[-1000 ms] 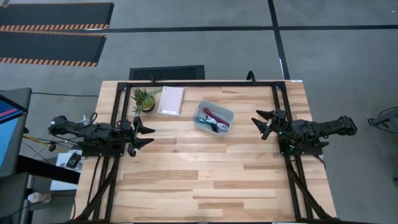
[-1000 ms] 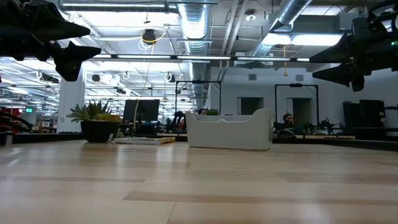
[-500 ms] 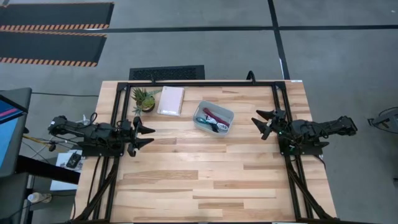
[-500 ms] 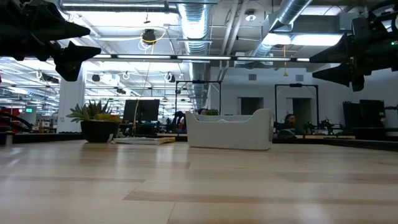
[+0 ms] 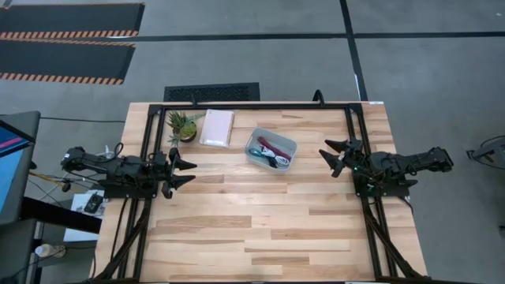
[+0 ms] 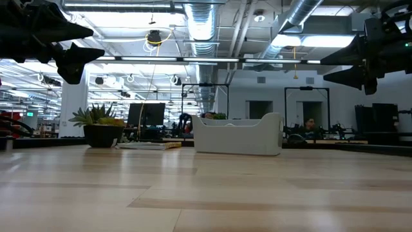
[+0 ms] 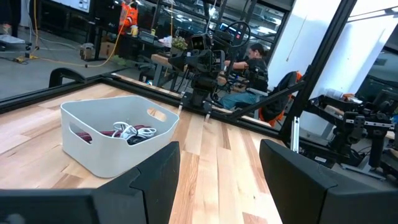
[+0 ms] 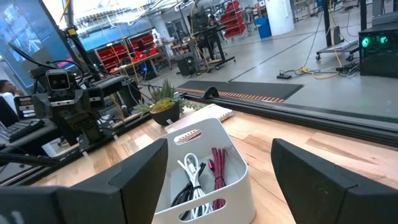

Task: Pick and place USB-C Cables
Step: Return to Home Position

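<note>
The left jaws stand spread and empty over the worktop's (image 5: 260,221) left edge. The right jaws are likewise spread and empty over its right side. Both point inward at the bin (image 7: 112,158) between them, well apart from it. The USB-C Cables (image 5: 271,150) lie inside the bin: a maroon cable (image 8: 217,169), a white cable (image 8: 194,177) and a black cable (image 8: 179,196) show, bunched together. Near the bin, toward the left jaws, lie a pale pink notebook (image 5: 217,127) and a potted plant (image 5: 181,125).

Small green potted plant (image 5: 182,126), pale pink notebook (image 5: 217,127) just beside it, both on light wooden table (image 5: 260,225)
</note>
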